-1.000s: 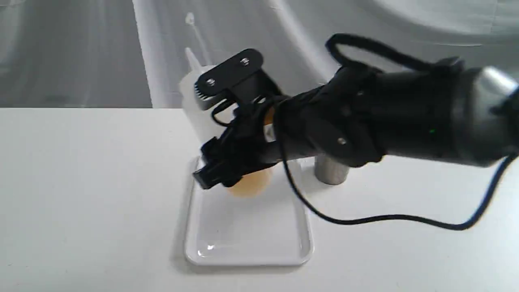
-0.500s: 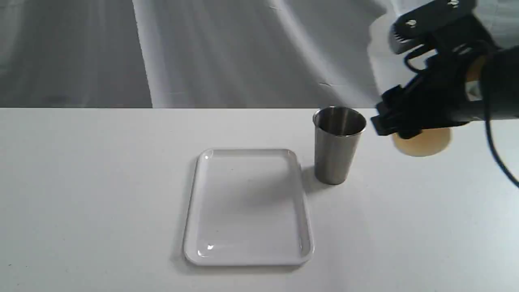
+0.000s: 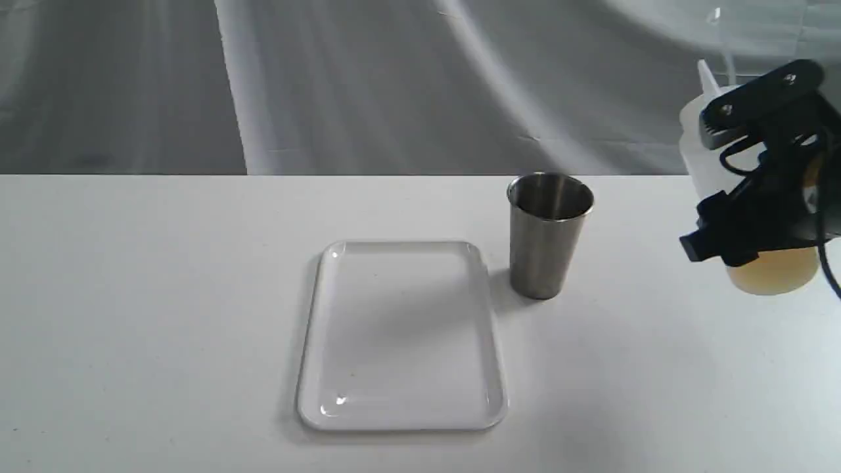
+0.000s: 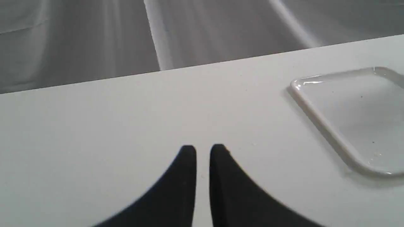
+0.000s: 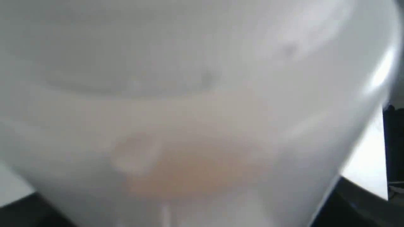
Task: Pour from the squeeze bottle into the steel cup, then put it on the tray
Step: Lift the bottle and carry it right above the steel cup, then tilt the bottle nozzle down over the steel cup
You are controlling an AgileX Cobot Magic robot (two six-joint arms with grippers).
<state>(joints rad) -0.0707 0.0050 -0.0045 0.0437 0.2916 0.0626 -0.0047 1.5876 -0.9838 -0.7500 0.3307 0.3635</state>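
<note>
The squeeze bottle [image 3: 772,272], whitish with amber liquid at its base, stands nearly upright at the far right of the exterior view, nozzle up, well right of the steel cup [image 3: 550,233]. My right gripper [image 3: 736,177] is shut on the bottle's body; whether its base touches the table I cannot tell. The bottle [image 5: 202,126] fills the right wrist view in a blur. The white tray [image 3: 309,341] lies bare just left of the cup. My left gripper [image 4: 203,151] hovers over bare table, shut, holding nothing, with the tray's rim [image 4: 318,121] off to one side.
The white table [image 3: 131,295] ends at a straight back edge with grey draped cloth [image 3: 368,85] behind it. A black cable [image 3: 829,263] hangs from the right arm beside the bottle.
My right gripper carried the bottle from above the tray's far end rightward past the cup, and now holds it at the far right. Cup and tray have not moved.
</note>
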